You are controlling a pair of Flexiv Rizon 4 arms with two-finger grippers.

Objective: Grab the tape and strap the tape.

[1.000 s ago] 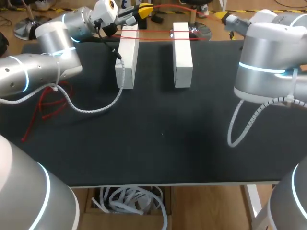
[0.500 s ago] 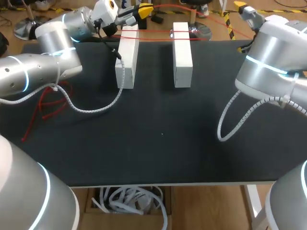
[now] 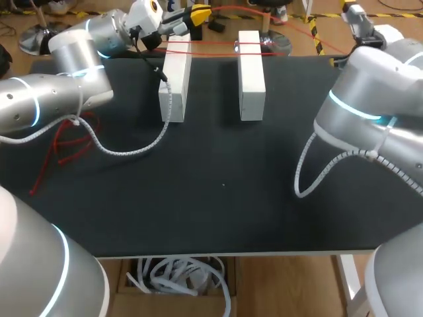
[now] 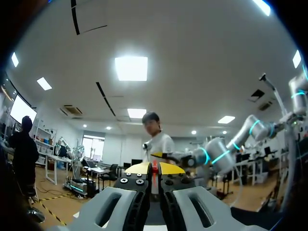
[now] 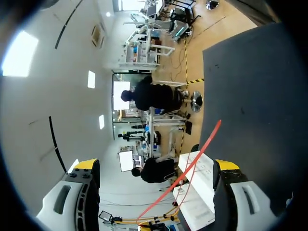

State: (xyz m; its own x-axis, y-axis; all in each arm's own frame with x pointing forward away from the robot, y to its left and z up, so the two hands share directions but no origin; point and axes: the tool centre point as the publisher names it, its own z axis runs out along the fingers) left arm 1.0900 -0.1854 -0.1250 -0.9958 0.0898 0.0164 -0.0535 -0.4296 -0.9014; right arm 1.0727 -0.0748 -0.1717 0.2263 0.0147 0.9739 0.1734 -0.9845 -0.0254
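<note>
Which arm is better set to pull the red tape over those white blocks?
Left. The left gripper is shut on the tape at the left block's far end. The right gripper is open, holding nothing, with the tape ahead of it.

The left arm (image 3: 39, 105) comes in over the left side of the surface (image 3: 225, 198), elbow bent, with its wrist stretched out level past the far edge. There the left claw (image 3: 200, 12) has its yellow tips pinched together on the red tape (image 4: 154, 169). The right arm (image 3: 370, 112) bulks over the surface's right side, forearm lifted toward the far right corner, and the right claw (image 5: 156, 166) has its fingers spread wide.
</note>
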